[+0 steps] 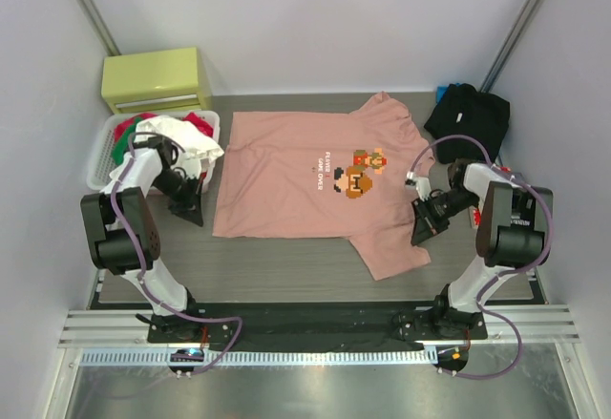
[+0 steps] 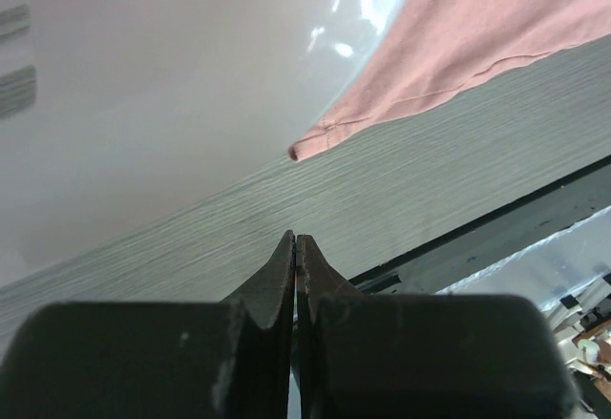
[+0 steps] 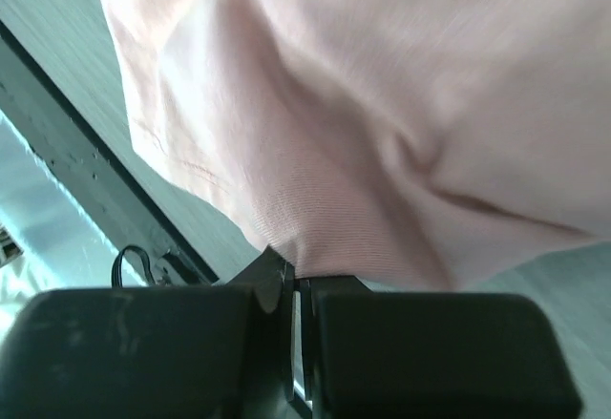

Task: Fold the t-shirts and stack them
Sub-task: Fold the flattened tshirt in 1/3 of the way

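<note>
grey table (image 1: 286, 268): white basket (image 1: 98, 157) full of clothes (image 1: 170, 134); left gripper (image 1: 187, 213) clenched empty; right gripper (image 1: 421, 230) pinching pink t-shirt (image 1: 286, 180).

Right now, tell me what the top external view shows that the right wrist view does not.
Top only: the crumpled black cloth t-shirt, the white plastic basket of clothes, the yellow-green box, the left end effector. Both: the right end effector shut on an edge of the salmon-pink cloth t-shirt, and that shirt on the grey wood-grain table.
</note>
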{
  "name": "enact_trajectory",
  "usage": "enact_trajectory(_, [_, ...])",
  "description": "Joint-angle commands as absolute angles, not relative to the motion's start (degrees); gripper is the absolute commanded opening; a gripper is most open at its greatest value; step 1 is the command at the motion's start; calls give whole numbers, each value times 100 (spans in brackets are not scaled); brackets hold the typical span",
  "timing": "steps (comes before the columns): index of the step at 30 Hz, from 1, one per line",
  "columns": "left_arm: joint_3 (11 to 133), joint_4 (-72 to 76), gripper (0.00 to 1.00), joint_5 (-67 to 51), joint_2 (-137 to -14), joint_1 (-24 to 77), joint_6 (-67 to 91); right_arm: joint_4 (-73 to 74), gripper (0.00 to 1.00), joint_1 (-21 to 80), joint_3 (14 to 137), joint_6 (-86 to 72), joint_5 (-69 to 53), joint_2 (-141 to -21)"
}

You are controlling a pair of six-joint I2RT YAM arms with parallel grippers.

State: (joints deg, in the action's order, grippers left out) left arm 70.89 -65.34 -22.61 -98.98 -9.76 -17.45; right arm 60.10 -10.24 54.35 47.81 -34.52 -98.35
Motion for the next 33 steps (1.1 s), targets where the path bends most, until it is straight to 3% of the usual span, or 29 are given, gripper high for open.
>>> enact_trajectory(1, [7032,-6302,0,-2109,-9773,-976,-1934,5924,1,-1002,5958,4597,-3849,-9738])
enact_trajectory(12, [6768,-6231,0,-2145,-9747,-967,-2118,5555,1,-993,6565,4123,-4122,-10388])
enact_trajectory(15, [6741,-6249,0,-2145,-9738,-967,-2144,5502,33,-993,6679,4122,-4148,-10616])
enact_trajectory(16, [6733,-6258,0,-2153,-9730,-967,-2162,5502,49,-993,6680,4139,-4148,-10635])
enact_trajectory(19, [6671,-6197,0,-2118,-9703,-975,-2180,5432,66,-993,6549,4192,-4122,-10574])
enact_trajectory(33, [6645,-6196,0,-2136,-9633,-967,-2206,5914,69,-1177,6056,4482,-3770,-9362])
